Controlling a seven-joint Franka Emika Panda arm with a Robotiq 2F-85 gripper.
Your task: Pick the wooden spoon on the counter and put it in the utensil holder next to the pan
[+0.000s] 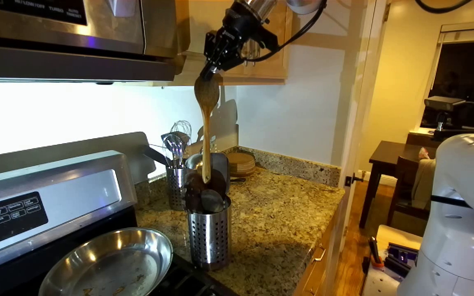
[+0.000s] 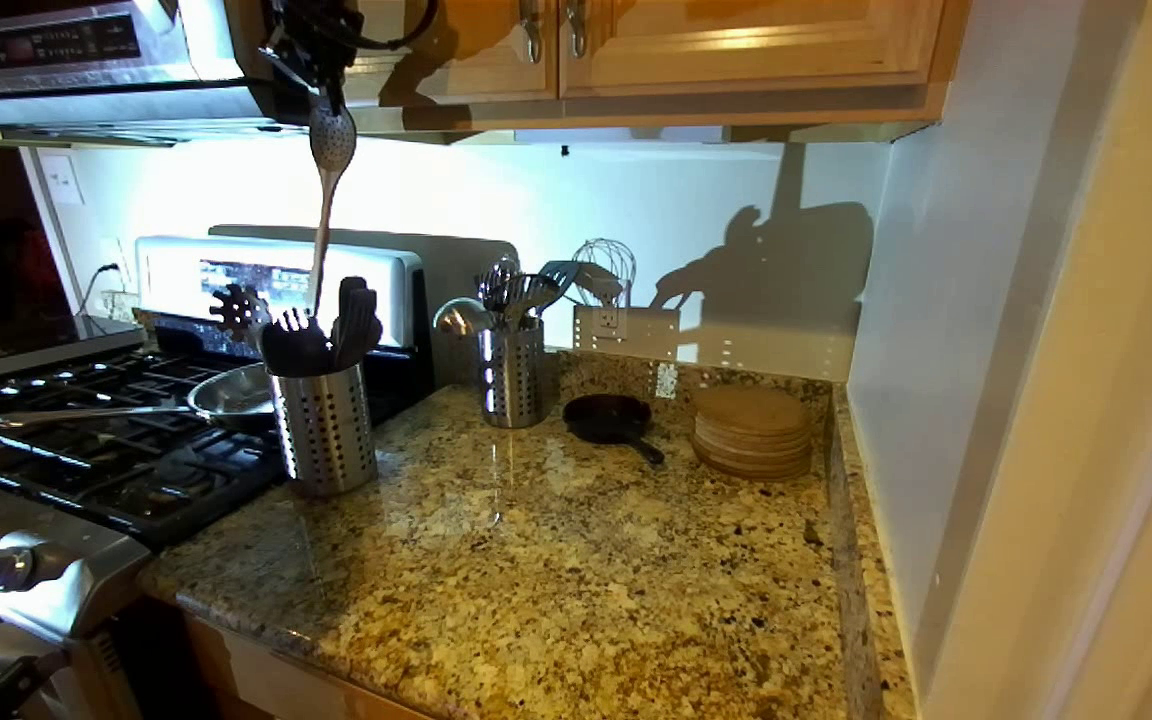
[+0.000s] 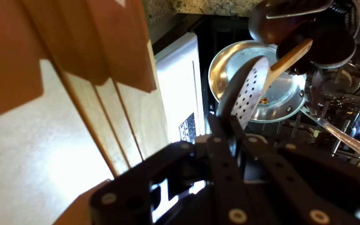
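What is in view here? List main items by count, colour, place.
wooden spoon: 1, brown, handle down over utensil holder
utensil holder: 1, silver, counter beside stove
pan: 1, silver, on stove
rear holder: 1, silver, farther back
utensils: several, dark and silver, in both holders
skillet: 1, black, on counter
disc stack: 1, brown, near skillet
counter: 1, speckled brown, below cabinet doors
stove: 1, black-silver, below microwave
microwave: 1, silver-black, above stove
cabinet doors: 2, light brown, above counter
table: 1, dark brown, background
arm: 1, white, right in an exterior view
tool: 1, black, shut on wooden spoon
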